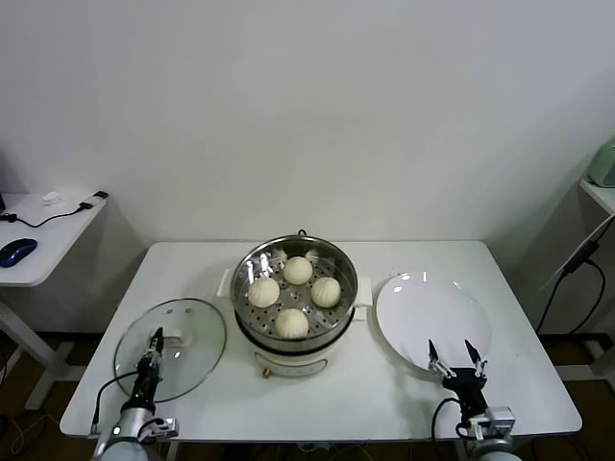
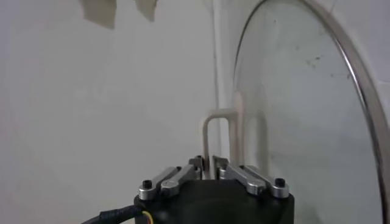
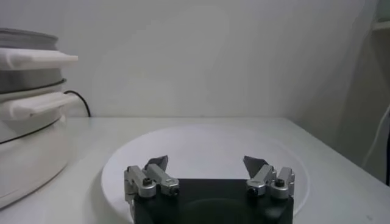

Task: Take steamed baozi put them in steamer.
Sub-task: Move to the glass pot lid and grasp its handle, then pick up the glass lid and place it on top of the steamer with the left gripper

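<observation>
We treat the four steamed baozi [image 1: 297,270] in the steamer [image 1: 338,259] as soft and light, gripped gently by the sides; the left gripper [image 2: 211,162] fingers pinch the glass lid's handle [image 2: 220,125], and the right gripper [image 1: 457,354] fingers stand wide.

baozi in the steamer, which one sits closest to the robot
The small round pale cream-white baozi at the near edge of the shiny stainless-steel steamer's perforated tray; the other three sit farther back.

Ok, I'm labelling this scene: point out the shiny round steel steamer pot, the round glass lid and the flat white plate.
Shiny round steel steamer pot [image 1: 252,266]: head view, left rim.
Round glass lid [image 1: 197,331]: head view, bare glass.
Flat white plate [image 1: 423,305]: head view, bare centre.
</observation>
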Action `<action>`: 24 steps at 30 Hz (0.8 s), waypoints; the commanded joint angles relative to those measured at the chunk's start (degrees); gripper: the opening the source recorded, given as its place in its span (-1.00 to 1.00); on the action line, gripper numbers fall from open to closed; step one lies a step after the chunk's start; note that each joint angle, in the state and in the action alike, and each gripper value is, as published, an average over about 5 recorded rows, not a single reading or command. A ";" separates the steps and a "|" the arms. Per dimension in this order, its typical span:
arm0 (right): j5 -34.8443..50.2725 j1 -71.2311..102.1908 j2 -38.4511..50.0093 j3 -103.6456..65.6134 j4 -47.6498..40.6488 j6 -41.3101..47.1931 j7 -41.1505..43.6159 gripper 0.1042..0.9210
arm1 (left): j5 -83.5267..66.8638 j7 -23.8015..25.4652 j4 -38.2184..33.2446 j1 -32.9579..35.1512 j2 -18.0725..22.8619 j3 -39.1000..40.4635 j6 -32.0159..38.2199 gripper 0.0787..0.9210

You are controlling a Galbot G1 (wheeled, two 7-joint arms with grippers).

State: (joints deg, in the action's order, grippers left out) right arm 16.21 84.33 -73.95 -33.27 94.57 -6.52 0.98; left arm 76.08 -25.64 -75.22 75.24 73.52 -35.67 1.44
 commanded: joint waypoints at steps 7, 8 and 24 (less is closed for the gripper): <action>-0.37 0.49 0.17 -0.07 0.70 -0.18 0.19 0.76 | -7.40 5.25 -18.69 6.28 -1.67 -2.40 -2.01 -0.88; -0.45 0.55 0.24 -0.09 0.89 -0.12 0.18 0.76 | -8.62 6.42 -20.70 7.17 -2.54 -2.71 -2.55 -0.88; -4.16 1.38 0.36 -0.06 2.03 0.80 -0.97 0.76 | -12.86 33.66 -51.90 5.12 -11.40 4.82 -28.44 -0.88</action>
State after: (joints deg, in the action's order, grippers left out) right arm 13.52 85.30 -73.73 -33.21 96.28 -5.77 0.19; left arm 63.15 -7.93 -107.38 82.59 65.59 -38.49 -10.17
